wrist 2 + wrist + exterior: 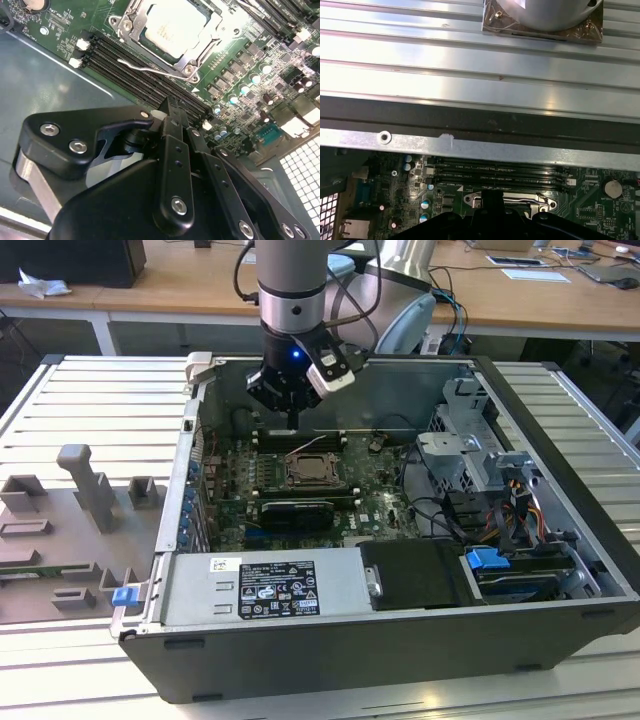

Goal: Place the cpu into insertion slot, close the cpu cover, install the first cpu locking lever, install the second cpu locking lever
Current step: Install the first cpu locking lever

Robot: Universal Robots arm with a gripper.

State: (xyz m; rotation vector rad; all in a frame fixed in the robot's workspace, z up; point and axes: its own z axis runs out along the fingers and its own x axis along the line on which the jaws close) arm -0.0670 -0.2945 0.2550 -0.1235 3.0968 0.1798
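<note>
Silvery-beige cpu (172, 25) lies in the insertion slot (142, 34), the cpu cover (131, 25) down around it. In the exterior view the tool (293, 422), pressed together and empty, hovers at its 12 o'clock. The wire lever (150, 67) looks unlatched; pressing it low and steady seems wise.

Looks like a robotics lab or test workshop. Shows an arm (292, 290) reaching over a slatted metal table (90, 390), with an opened computer case (350, 665) lying on it, green board (380, 502) bared, and grey fixtures (85, 490) set out just beside on the exterior view's left. Has long wooden tables (180, 285) behind, carrying papers (537, 274) and a dark box (100, 260), with cables (452, 312) trailing by the arm.
</note>
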